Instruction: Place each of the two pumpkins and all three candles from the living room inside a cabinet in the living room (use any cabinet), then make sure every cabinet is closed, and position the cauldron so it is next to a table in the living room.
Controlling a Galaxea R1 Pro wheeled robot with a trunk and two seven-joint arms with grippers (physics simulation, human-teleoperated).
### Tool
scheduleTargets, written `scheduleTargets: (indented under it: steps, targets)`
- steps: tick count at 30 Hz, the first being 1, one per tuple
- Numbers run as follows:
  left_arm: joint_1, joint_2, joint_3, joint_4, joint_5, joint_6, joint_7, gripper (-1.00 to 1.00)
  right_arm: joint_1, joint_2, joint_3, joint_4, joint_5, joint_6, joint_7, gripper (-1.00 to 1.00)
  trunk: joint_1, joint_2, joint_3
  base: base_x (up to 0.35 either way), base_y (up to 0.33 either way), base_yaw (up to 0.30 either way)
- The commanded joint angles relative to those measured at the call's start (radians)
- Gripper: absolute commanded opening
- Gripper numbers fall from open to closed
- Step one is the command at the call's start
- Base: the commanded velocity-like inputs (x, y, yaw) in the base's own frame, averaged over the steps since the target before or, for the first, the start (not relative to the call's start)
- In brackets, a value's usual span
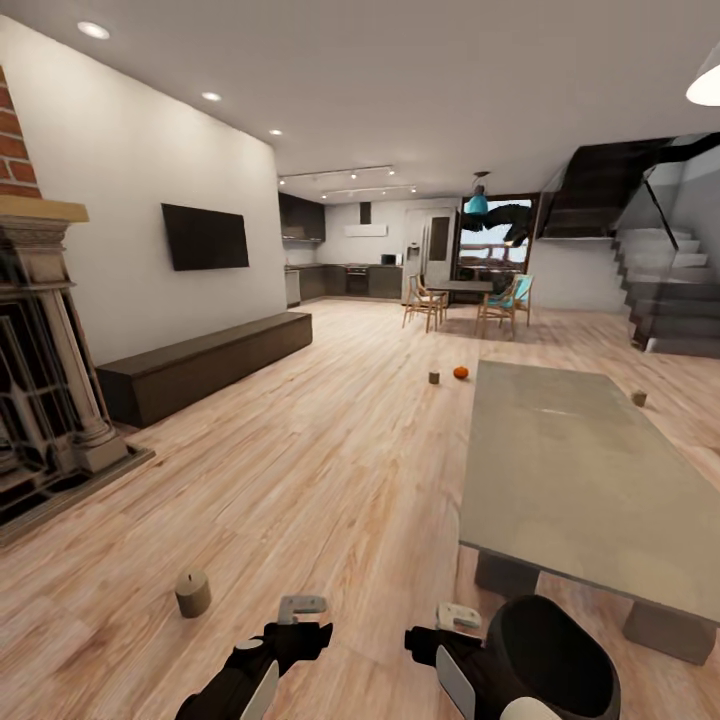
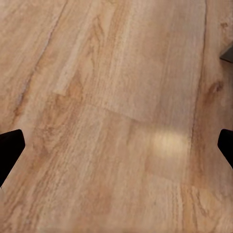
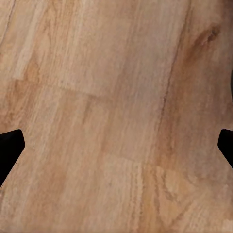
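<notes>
The long dark cabinet (image 1: 205, 365) by the wall looks shut. The black cauldron (image 1: 545, 655) sits just beside the grey table (image 1: 570, 470). One pumpkin (image 1: 461, 372) and three candles (image 1: 192, 592) lie on the floor. Both tools, left tool (image 1: 300, 625) and right tool (image 1: 440, 628), are apart and hold nothing.

Three candles stand on the wood floor: one near the robot (image 1: 192, 592), one far off (image 1: 434, 378) just beside the single orange pumpkin (image 1: 461, 373), and one (image 1: 639, 399) beyond the far side of the one grey table (image 1: 560, 470). There is one long dark cabinet (image 1: 205, 364) along the wall, one black cauldron (image 1: 550, 655) by the table's near corner, one wall television (image 1: 205, 237) and one fireplace (image 1: 45, 390). Two grippers show, the left gripper (image 1: 301, 607) and the right gripper (image 1: 457, 617), and about four wooden chairs (image 1: 424, 301) ring one dining table (image 1: 467, 287) in the distance.
</notes>
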Motion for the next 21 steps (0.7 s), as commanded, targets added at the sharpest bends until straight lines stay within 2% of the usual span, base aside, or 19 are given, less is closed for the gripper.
scheduleTargets:
  steps: [1, 14, 21]
  targets:
    - [0.000, 0.001, -0.003, -0.002, 0.010, 0.006, 0.000, 1.00, 0.000, 0.000, 0.001, -0.002, -0.008, 0.003, -0.005, 1.00, 0.000, 0.000, -0.001, 0.128, 0.123, 0.006]
    - [0.000, 0.001, -0.003, -0.001, 0.010, 0.006, 0.000, 1.00, 0.000, -0.001, 0.003, -0.002, -0.007, 0.002, -0.003, 1.00, 0.000, 0.000, -0.001, 0.191, 0.241, 0.001]
    - [0.000, 0.010, -0.004, -0.002, 0.010, 0.006, 0.000, 1.00, 0.000, -0.001, 0.003, -0.002, -0.007, 0.002, -0.003, 1.00, 0.000, 0.000, -0.001, 0.202, 0.227, 0.000]
